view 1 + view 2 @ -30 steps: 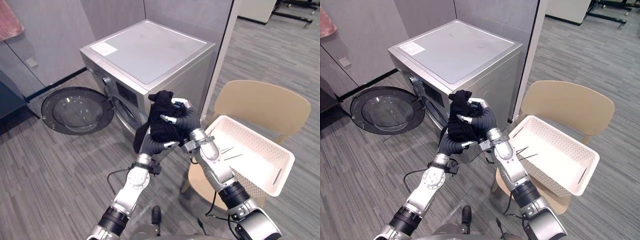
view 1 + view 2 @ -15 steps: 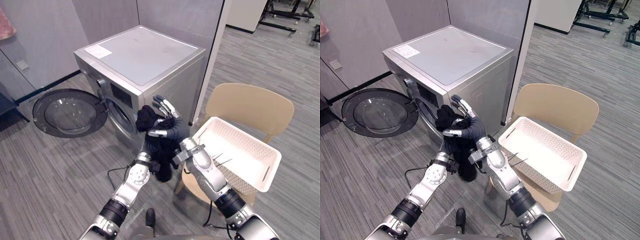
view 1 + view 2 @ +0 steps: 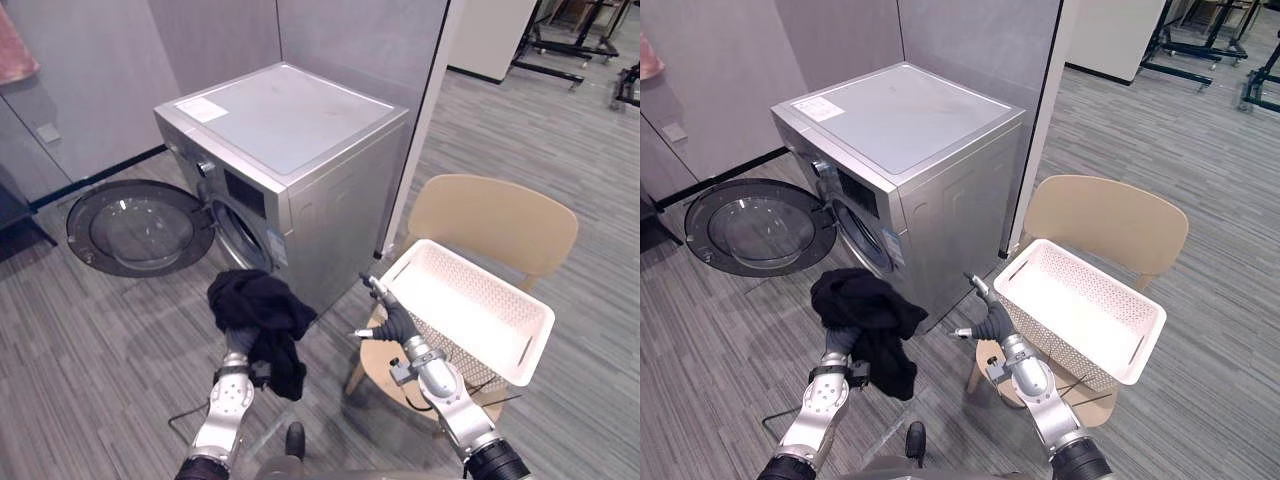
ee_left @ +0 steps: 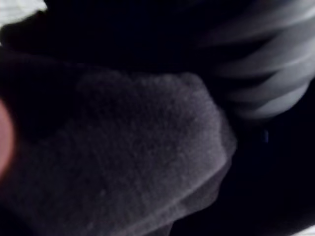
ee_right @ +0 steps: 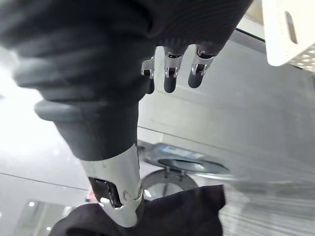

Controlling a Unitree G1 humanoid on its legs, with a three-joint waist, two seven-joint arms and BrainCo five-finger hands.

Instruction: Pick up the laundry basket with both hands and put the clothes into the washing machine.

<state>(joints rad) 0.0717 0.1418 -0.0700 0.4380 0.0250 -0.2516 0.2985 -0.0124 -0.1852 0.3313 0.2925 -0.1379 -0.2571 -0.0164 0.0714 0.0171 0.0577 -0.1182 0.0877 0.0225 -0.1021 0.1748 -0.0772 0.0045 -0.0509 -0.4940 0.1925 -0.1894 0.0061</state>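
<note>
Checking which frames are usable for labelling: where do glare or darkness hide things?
Left wrist view: the black garment lies against the camera, so nearly all is dark. Right wrist view: bright glare whites out the area beside the right hand. Left eye view: even light, with a soft sheen on top of the washing machine and pale reflections in the glass of its open door.

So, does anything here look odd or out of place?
The white basket sits tilted on the chair rather than flat, and looks empty. The black clothes hang bunched over the left hand, outside the washing machine.
</note>
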